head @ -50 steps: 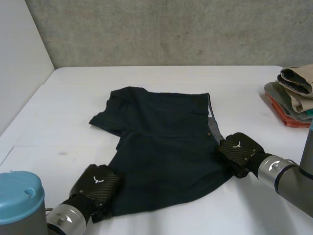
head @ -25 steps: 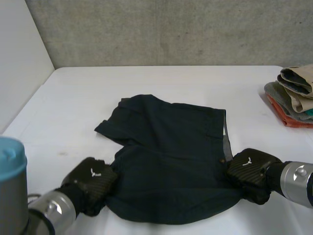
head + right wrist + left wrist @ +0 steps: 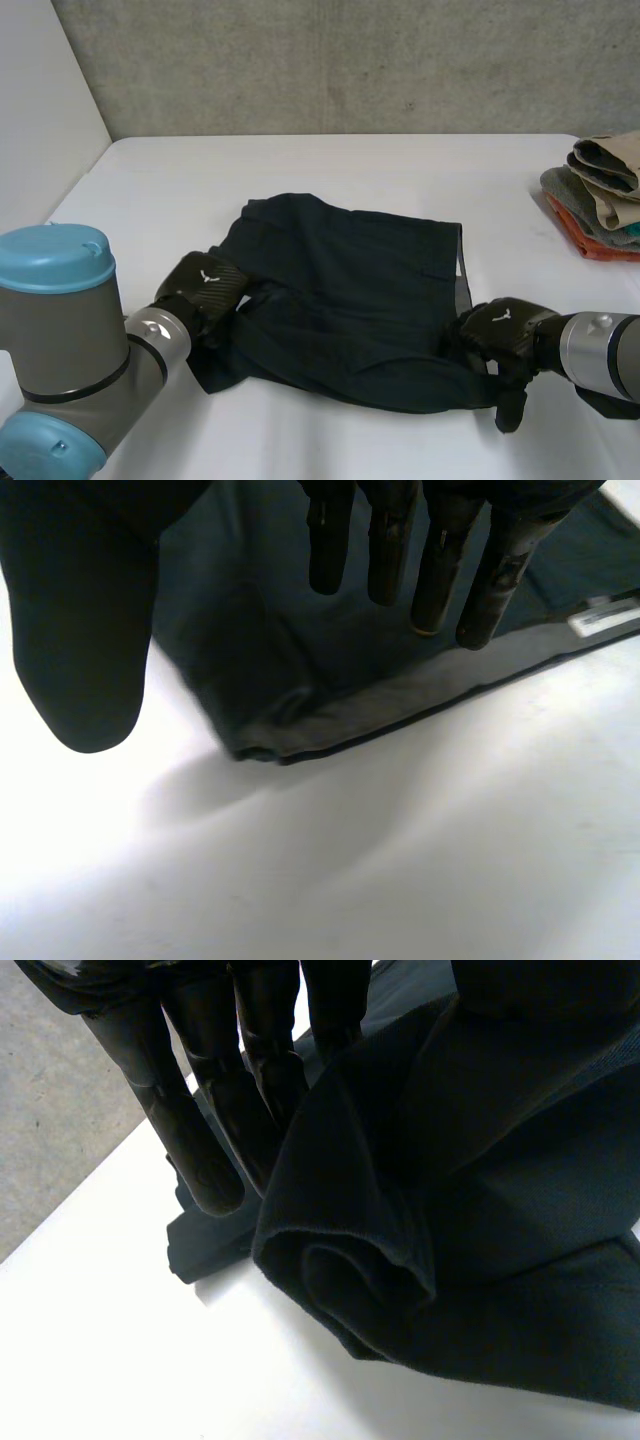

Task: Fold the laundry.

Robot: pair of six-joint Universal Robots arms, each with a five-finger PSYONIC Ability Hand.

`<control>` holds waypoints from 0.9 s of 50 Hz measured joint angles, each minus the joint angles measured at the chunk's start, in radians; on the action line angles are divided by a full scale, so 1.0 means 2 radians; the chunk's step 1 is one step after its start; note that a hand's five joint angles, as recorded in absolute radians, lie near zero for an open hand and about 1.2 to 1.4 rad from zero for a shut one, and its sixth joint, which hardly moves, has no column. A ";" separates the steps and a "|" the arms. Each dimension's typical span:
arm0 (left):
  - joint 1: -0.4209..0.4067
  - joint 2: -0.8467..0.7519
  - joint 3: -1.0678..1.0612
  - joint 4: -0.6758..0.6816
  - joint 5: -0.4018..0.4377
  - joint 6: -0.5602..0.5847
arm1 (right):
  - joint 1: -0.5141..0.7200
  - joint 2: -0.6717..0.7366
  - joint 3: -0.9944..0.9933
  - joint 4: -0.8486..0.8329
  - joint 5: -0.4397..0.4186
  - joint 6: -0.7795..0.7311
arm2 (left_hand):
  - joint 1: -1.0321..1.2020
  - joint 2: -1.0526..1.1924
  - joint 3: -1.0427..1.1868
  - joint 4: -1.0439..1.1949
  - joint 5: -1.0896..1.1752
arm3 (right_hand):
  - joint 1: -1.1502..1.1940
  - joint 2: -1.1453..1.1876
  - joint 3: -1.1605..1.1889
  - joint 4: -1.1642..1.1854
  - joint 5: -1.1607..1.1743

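Observation:
Dark navy shorts (image 3: 350, 290) lie rumpled in the middle of the white table (image 3: 330, 165). My left hand (image 3: 205, 285) is at their left edge, and its fingers (image 3: 200, 1110) and thumb pinch a bunched fold of the shorts (image 3: 480, 1210), lifted a little off the table. At the garment's right front corner rests my right hand (image 3: 500, 335). Its fingers (image 3: 440, 570) are straight and its thumb (image 3: 80, 630) stands apart, with nothing between them. The waistband edge of the shorts (image 3: 300, 670) lies flat on the table just beyond the fingertips.
A stack of folded clothes (image 3: 600, 195) in tan, grey and orange sits at the table's right edge. My left arm's big blue-capped joint (image 3: 60, 330) stands at the front left. A grey wall runs behind the table.
My left hand has shut on the shorts' left edge and carried it back and inward, rumpling the cloth. My right hand has let go of the right edge and opened.

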 measured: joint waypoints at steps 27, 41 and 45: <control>0.006 -0.065 0.170 0.052 -0.007 0.006 | 0.093 0.081 -0.165 -0.246 0.121 0.060 | 0.000 0.000 0.000 0.002 0.000 | 0.351 0.416 0.432 0.431 0.420; 0.040 -0.019 0.342 0.349 -0.012 0.008 | 0.121 0.067 -0.309 -0.614 0.172 0.059 | 0.000 0.000 0.000 0.002 0.000 | 0.351 0.416 0.432 0.431 0.420; 0.041 -0.013 0.332 0.372 -0.011 0.006 | 0.127 0.078 -0.321 -0.637 0.172 0.059 | 0.000 0.000 0.000 0.002 0.000 | 0.351 0.416 0.432 0.431 0.420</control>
